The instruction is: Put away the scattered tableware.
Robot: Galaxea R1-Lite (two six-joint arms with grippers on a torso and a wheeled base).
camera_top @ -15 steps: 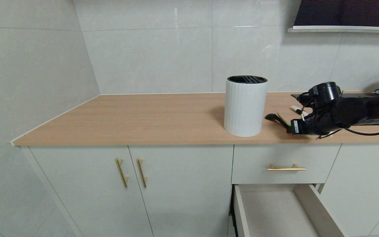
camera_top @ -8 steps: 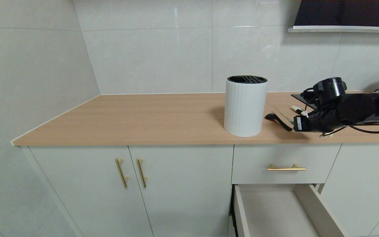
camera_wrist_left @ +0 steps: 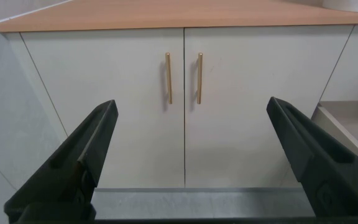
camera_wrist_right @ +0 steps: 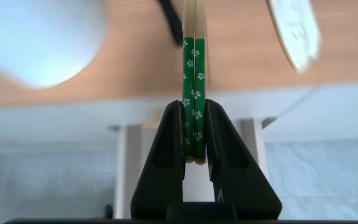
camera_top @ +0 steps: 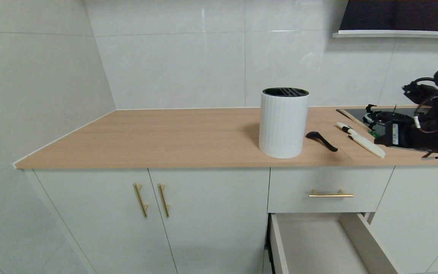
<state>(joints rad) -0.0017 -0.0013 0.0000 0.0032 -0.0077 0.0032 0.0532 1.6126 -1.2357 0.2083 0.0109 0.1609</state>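
Note:
My right gripper (camera_wrist_right: 193,111) is shut on a pair of chopsticks (camera_wrist_right: 193,68) with green, flower-printed ends, held above the counter's front edge. In the head view the right arm (camera_top: 424,129) hovers at the counter's right end, over the stove. A white ribbed cutlery holder (camera_top: 283,123) with a black slotted top stands upright on the wooden counter (camera_top: 173,137). To its right lie a black spoon (camera_top: 321,140) and a white knife (camera_top: 360,139). My left gripper (camera_wrist_left: 194,162) is open and low, facing the cabinet doors.
A lower drawer (camera_top: 318,243) stands pulled out under the counter's right part, below a closed drawer with a gold handle (camera_top: 330,195). A black cooktop (camera_top: 359,111) is set in the counter at the right. Tiled walls close off the back and left.
The right arm has lifted and drawn back to the right, away from the holder, taking the chopsticks off the counter. Spoon and knife stay in place.

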